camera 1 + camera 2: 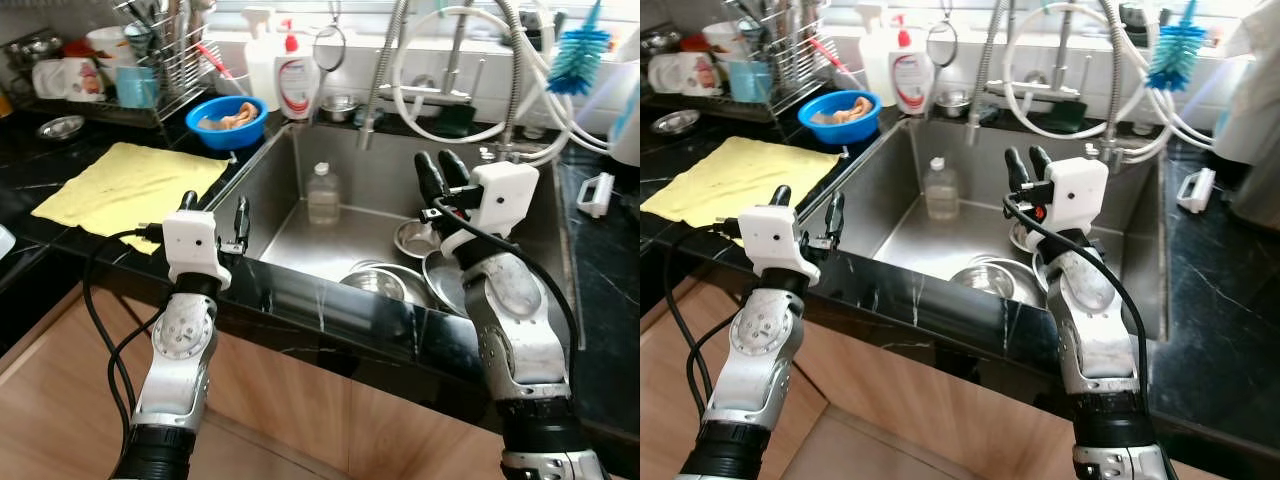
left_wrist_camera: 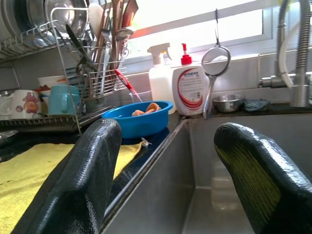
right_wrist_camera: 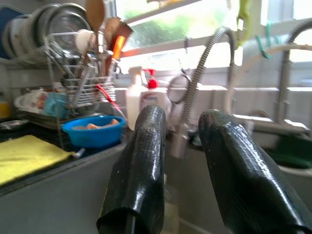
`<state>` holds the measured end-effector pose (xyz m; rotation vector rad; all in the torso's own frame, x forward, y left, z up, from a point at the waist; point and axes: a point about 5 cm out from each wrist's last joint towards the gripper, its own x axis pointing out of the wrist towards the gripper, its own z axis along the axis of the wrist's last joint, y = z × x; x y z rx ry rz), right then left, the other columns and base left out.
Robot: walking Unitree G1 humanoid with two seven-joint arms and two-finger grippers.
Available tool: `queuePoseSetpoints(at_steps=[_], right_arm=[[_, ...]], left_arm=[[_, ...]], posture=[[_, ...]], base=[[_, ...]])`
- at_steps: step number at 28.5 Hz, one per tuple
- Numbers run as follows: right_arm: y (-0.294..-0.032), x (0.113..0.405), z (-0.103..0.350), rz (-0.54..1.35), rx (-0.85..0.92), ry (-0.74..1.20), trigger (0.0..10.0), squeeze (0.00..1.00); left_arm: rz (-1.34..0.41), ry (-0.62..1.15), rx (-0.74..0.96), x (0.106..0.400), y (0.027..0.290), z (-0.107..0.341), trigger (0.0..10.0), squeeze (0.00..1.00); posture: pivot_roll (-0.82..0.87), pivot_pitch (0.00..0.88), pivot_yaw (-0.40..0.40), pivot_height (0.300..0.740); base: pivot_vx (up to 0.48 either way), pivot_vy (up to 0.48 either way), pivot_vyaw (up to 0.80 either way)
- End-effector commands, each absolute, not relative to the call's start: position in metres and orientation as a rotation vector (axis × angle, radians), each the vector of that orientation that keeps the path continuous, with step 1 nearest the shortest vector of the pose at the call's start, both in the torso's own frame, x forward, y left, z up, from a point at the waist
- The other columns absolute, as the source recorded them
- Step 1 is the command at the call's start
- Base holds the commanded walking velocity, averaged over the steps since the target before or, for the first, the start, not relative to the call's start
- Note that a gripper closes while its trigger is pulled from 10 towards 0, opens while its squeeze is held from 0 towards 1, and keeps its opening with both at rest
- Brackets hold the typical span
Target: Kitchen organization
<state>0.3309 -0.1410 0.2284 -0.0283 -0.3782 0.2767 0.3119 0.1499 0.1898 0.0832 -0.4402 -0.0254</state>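
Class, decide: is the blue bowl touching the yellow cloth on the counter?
Apart. The left eye view shows bare black counter between the blue bowl and the yellow cloth.

Counter: black marble worktop [image 1: 300, 320], veined white
Cabinets: pale wood fronts [image 1: 290, 400] below
Window: bright daylight window [image 2: 195, 19] behind the sink
Wall: white tiles [image 3: 273, 97] beneath the sill
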Motion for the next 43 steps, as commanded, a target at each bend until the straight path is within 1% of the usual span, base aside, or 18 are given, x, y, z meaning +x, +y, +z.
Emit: queuePoseSetpoints(at_steps=[1, 5, 11, 22, 31, 43], right_arm=[[-0.137, 0.329, 0.246, 0.291, -0.018, -0.43, 10.0, 0.0], [-0.135, 0.329, 0.25, 0.301, -0.023, -0.439, 10.0, 0.0], [-0.145, 0.33, 0.244, 0.254, -0.029, -0.423, 10.0, 0.0], [-0.141, 0.332, 0.245, 0.266, -0.02, -0.426, 10.0, 0.0], [-0.138, 0.334, 0.246, 0.293, -0.028, -0.43, 10.0, 0.0], [-0.136, 0.337, 0.244, 0.295, -0.021, -0.415, 10.0, 0.0]], left_arm=[[-0.029, -0.419, 0.096, 0.314, 0.148, 0.187, 10.0, 0.0], [-0.027, -0.418, 0.092, 0.311, 0.148, 0.185, 10.0, 0.0], [-0.02, -0.412, 0.097, 0.306, 0.151, 0.182, 10.0, 0.0], [0.004, -0.44, 0.098, 0.309, 0.151, 0.189, 10.0, 0.0], [0.049, -0.461, 0.096, 0.31, 0.155, 0.194, 10.0, 0.0], [0.077, -0.453, 0.098, 0.308, 0.158, 0.192, 10.0, 0.0]], posture=[[-0.1, 0.0, 0.062, 0.74], [-0.1, 0.0, 0.059, 0.74], [-0.08, 0.0, 0.062, 0.74], [-0.07, 0.0, 0.067, 0.74], [-0.06, 0.0, 0.049, 0.74], [-0.06, 0.0, 0.047, 0.74]], base=[[0.0, 0.0, 0.8], [0.0, 0.0, 0.8], [0.0, 0.0, 0.8], [0.0, 0.0, 0.8], [0.0, 0.0, 0.8], [0.0, 0.0, 0.8]])
